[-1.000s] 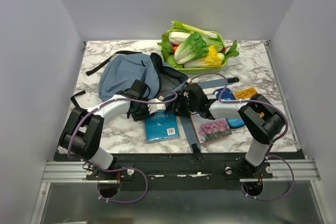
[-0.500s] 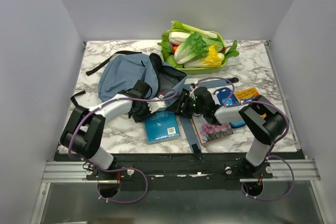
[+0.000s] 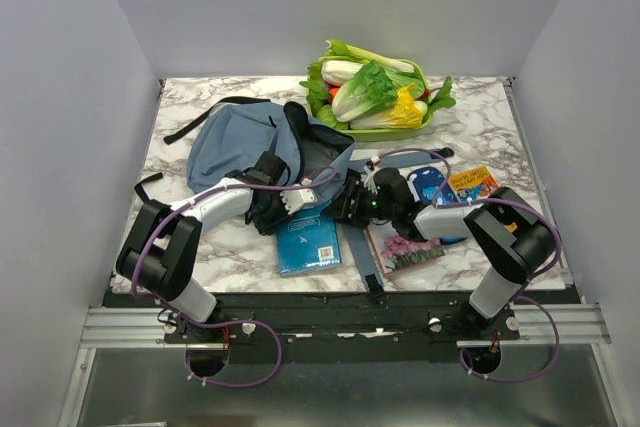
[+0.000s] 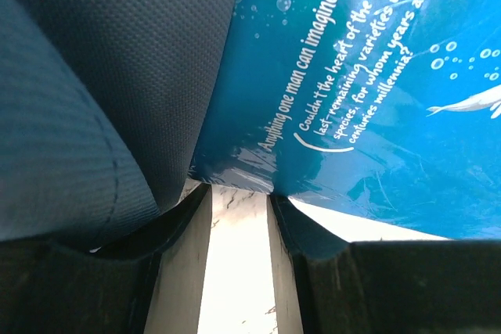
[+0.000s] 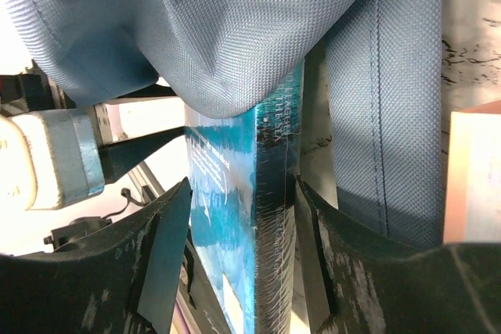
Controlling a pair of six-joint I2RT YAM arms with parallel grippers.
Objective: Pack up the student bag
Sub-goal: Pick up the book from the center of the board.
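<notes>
The grey-blue student bag [image 3: 243,142] lies at the back left with its dark mouth [image 3: 322,159] facing right. A blue book [image 3: 308,242] lies in front of the mouth, its far end under both grippers. My right gripper [image 3: 351,206] is closing on the blue book's spine end [image 5: 274,217]; bag fabric [image 5: 227,29] drapes over the book's top. My left gripper [image 3: 291,203] is partly closed at the bag's lip. In the left wrist view the marble shows between its fingers [image 4: 178,228], with the book's back cover [image 4: 352,91] and dark bag fabric [image 4: 102,99] just beyond the tips.
A flower-cover book [image 3: 408,247], a blue pencil case [image 3: 432,185] and an orange book [image 3: 472,181] lie at the right. A bag strap [image 3: 358,247] runs toward the front edge. A green basket of vegetables [image 3: 375,95] stands at the back.
My right gripper has risen a little at the blue book's far end. The bag's mouth lip has risen and opened wider. The left gripper has barely shifted.
</notes>
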